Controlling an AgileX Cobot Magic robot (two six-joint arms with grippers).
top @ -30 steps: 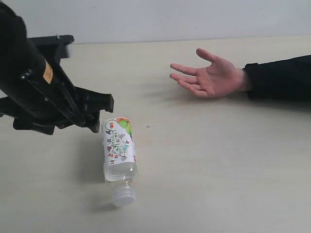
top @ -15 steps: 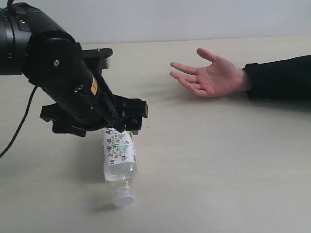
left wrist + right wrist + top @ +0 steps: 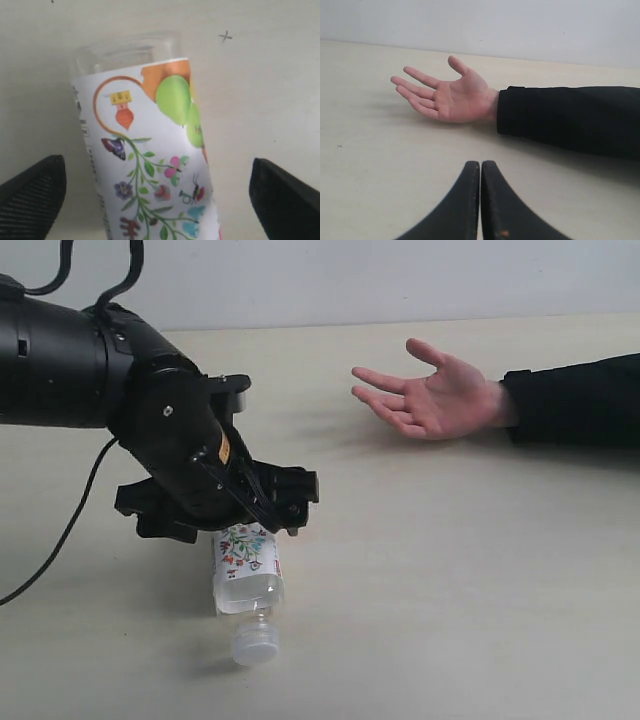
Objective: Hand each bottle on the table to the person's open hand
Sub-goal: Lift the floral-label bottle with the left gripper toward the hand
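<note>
Clear floral-labelled plastic bottle, lower left, looks light, slick; released left fingers should clamp its labelled middle; right fingers clenched.

1. Behind the scene you see a plain, pale grey-white wall, evenly lit.
2. The wall meets the far edge of the table in one straight, nearly level line across the exterior view.
3. The tabletop you are working over is wide, flat and pale cream with faint grain. It fills the rest of every view.
4. In the left wrist view you can pick out a small dark cross mark on the surface, with a few tiny specks elsewhere.
5. Your light is soft and diffuse, so shadows on the tabletop are faint with blurred edges.
</note>
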